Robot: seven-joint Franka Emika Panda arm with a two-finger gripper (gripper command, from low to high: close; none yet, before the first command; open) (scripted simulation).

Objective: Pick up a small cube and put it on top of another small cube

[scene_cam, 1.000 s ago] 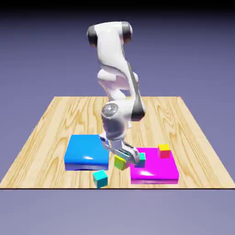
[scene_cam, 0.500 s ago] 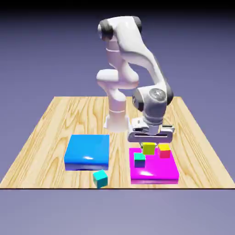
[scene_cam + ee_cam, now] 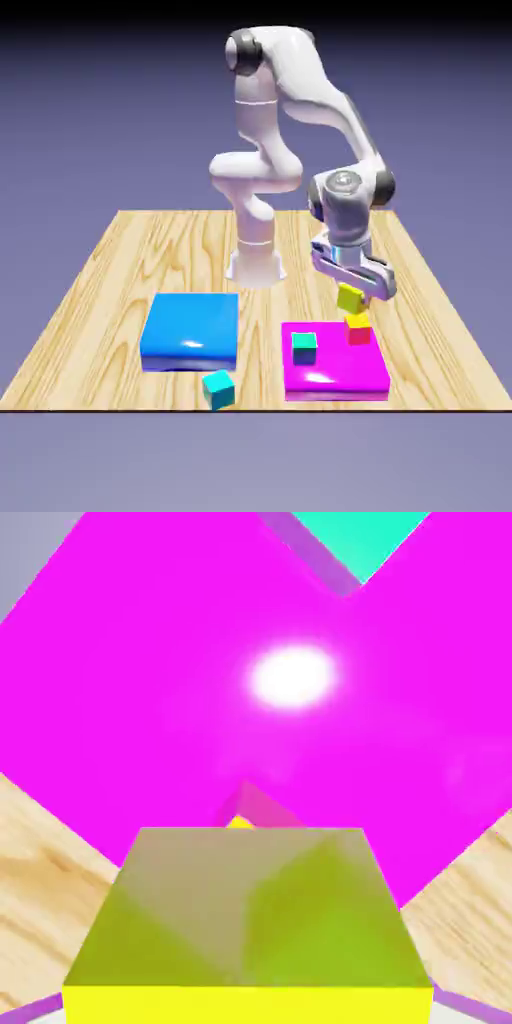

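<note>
while the arm reaches out over the wooden surface (image 3: 120, 270), the claw (image 3: 351, 292) is clamped on the small cube (image 3: 349, 297), which hangs in the air, clear of everything below. that all-yellow cube sits just above the other small cube (image 3: 358, 328), the one with a yellow top and red sides; the exterior view leaves it unclear whether a gap separates them. the red-sided cube stands on the magenta slab (image 3: 335, 370), at its far corner on the exterior view's right.

in the hand view the small cube (image 3: 250, 922) fills the lower part of the frame, yellow-green on its broad face with a bright yellow band along the bottom edge; it hides the fingertips. behind it spreads the magenta slab (image 3: 150, 692), carrying a bright glare spot. just past the held cube's far edge a sliver of yellow and red-pink shows, which appears to be the other small cube (image 3: 245, 812). part of a teal cube (image 3: 365, 537) shows at the top edge.

that teal cube (image 3: 304, 346) rests on the magenta slab, toward the exterior view's left. a second teal cube (image 3: 218, 388) lies on the wood near the front edge, just in front of the blue slab (image 3: 190, 332).
</note>
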